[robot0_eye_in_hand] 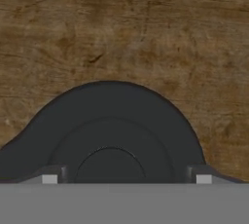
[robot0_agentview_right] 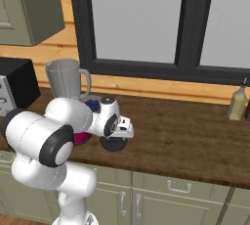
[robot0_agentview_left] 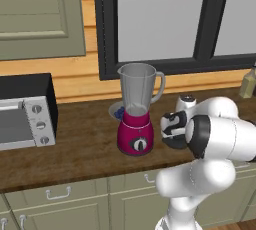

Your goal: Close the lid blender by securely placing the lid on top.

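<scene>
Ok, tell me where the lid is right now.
The lid lies flat on the wooden counter, directly under the open gripper; in the right base view it sits just right of the blender.

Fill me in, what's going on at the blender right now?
The arm has its tool directly over the lid, which lies flat on the counter to the right of the blender. The tool is open, its fingertips straddling the lid's raised centre, and nothing is gripped yet. The blender's jar is uncovered, so the lid has yet to be picked up and set on top.
</scene>
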